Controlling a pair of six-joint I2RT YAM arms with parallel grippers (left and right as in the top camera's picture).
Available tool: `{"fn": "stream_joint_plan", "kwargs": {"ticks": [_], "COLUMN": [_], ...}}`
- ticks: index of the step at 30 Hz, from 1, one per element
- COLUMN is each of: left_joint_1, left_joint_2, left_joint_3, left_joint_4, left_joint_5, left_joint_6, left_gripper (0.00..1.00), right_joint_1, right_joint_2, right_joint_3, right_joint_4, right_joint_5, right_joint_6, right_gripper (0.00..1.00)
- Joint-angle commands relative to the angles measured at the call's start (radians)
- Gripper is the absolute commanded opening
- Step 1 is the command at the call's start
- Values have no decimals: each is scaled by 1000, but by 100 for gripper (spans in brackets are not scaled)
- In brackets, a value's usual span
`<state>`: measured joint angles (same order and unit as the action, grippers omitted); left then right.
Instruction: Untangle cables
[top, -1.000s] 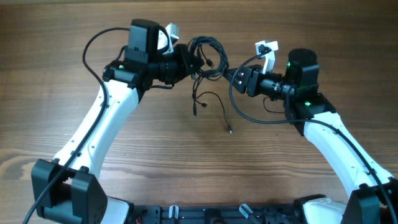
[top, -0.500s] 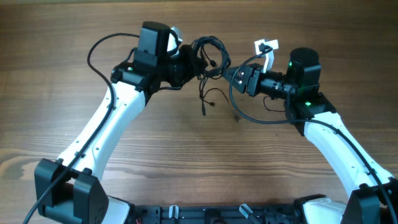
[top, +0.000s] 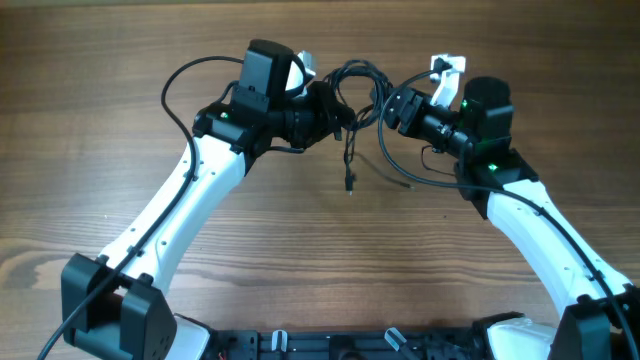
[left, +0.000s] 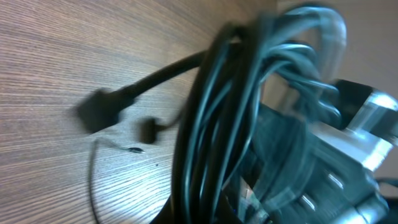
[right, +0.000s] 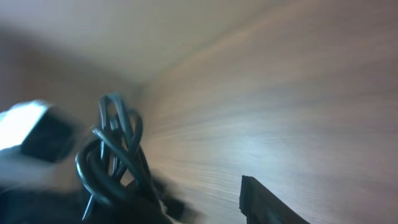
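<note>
Cables (top: 356, 82) bunched between 2 grippers at the far side of the table (top: 90, 120).
Left gripper (top: 330, 104) clamps tight on the coil; several thin strands trail out. Right gripper (top: 392, 108) sits just beside it, jaws part open.

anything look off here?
Nothing spilled or broken. Only oddity: the cables are one open coil at the left gripper, which is shut on them, with several strands and their plug ends trailing loose. The right gripper sits beside the coil; its jaws are part open. Wrist views are blurred.
</note>
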<state>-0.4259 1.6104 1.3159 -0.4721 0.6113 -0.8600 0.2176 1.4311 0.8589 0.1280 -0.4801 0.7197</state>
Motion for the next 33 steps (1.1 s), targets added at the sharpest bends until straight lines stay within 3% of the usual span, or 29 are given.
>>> {"fn": "stream_joint_plan", "kwargs": {"ticks": [1, 4, 15, 19, 21, 26, 31, 33], "left_joint_1": [-14, 11, 111, 111, 111, 111, 117, 117], "left_joint_2": [0, 0, 0, 0, 0, 0, 0, 0], "left_joint_3": [13, 13, 13, 13, 13, 13, 13, 13], "left_joint_4": [6, 28, 55, 76, 79, 80, 80, 79], "left_joint_5": [74, 76, 69, 68, 35, -83, -112, -143], "left_joint_6": [72, 72, 71, 71, 71, 67, 67, 56], "left_gripper": [4, 4, 4, 4, 4, 4, 4, 4], "right_joint_1": [-11, -50, -157, -173, -173, -173, -185, -185], "right_joint_2": [45, 56, 56, 56, 56, 46, -269, -431], "right_joint_3": [3, 3, 3, 3, 3, 3, 3, 3], "right_joint_4": [-126, -266, -441, -515, -517, -525, -728, -828], "right_joint_5": [350, 446, 457, 468, 343, 26, 96, 151], "right_joint_6": [13, 12, -11, 16, -45, -93, -107, -34], "right_gripper": [49, 52, 58, 85, 100, 100, 100, 100]}}
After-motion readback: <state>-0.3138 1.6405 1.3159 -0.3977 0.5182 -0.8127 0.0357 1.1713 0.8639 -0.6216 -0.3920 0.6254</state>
